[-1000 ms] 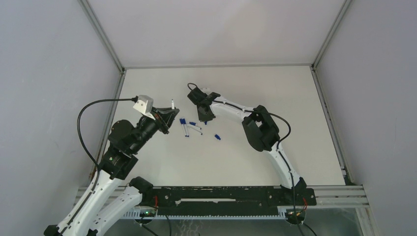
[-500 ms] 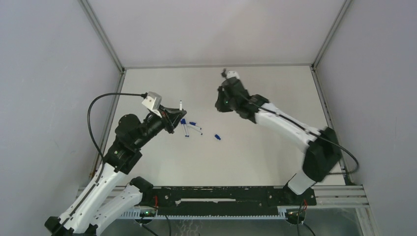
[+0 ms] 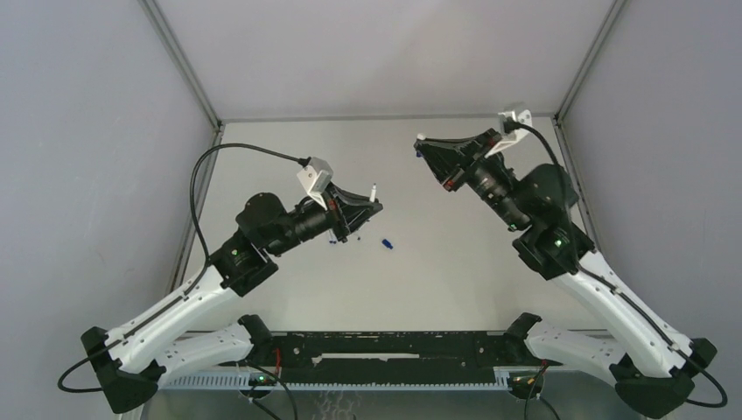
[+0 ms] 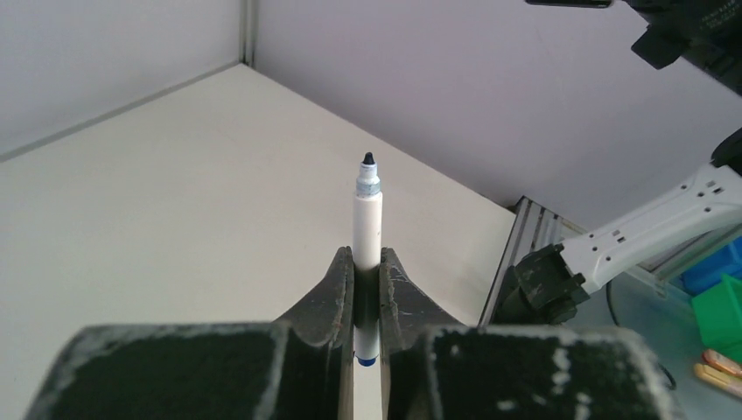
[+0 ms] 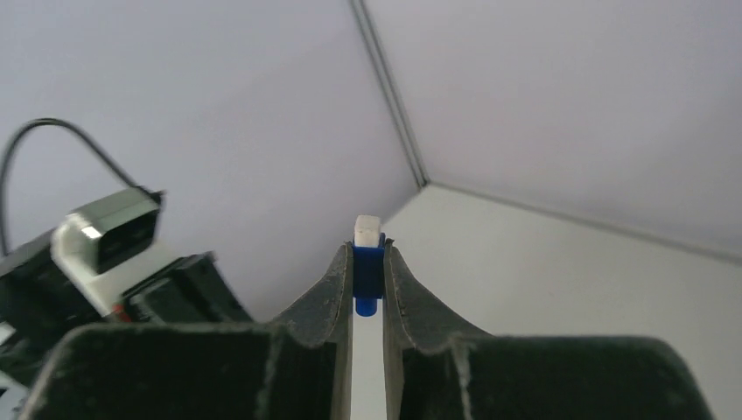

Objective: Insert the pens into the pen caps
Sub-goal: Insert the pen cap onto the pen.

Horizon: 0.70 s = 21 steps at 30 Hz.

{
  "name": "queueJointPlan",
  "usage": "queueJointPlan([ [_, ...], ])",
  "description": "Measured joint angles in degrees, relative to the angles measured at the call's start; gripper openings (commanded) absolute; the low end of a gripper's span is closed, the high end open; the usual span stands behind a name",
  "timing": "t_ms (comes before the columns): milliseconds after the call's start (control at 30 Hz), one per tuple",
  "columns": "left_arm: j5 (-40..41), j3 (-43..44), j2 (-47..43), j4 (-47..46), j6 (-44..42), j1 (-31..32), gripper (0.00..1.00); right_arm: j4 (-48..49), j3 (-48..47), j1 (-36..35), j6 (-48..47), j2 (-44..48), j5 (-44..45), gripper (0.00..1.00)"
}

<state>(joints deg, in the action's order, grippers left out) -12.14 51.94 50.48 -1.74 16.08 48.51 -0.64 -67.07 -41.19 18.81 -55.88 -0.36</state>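
Right arm has swung up off pile, now raised at far right. We see right gripper (image 5: 368,249) clamped on cap (image 5: 368,280). Left gripper (image 4: 367,254) clamped on pen (image 4: 367,214), nib bare, has shifted toward centre. Both parts in air, roughly facing each other, well apart. We judge picking done for this pair; next is align and mate. Spare cap (image 3: 386,244) on table (image 3: 455,262).

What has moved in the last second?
The right end effector rose off the table and swung back and to the right, carrying a blue cap. The left end effector carried its pen rightward toward it. The loose cap on the table stayed put.
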Motion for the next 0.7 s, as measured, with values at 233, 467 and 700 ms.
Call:
queueJointPlan([
  [233, -3.2, 4.2, 2.1, -4.2, 0.5, 1.2, 0.0, 10.3, 1.4, 0.1, -0.5, 5.6, -9.2, 0.0],
  [467, -9.7, 6.2, 3.2, -7.8, 0.6, 1.6, 0.0, 20.3, 4.8, -0.2, 0.2, 5.0, -16.1, 0.0],
  [700, -15.1, 6.2, 3.9, -8.7, 0.9, 1.6, 0.0, 24.9, 5.3, -1.0, 0.6, 1.5, -22.2, 0.0],
])
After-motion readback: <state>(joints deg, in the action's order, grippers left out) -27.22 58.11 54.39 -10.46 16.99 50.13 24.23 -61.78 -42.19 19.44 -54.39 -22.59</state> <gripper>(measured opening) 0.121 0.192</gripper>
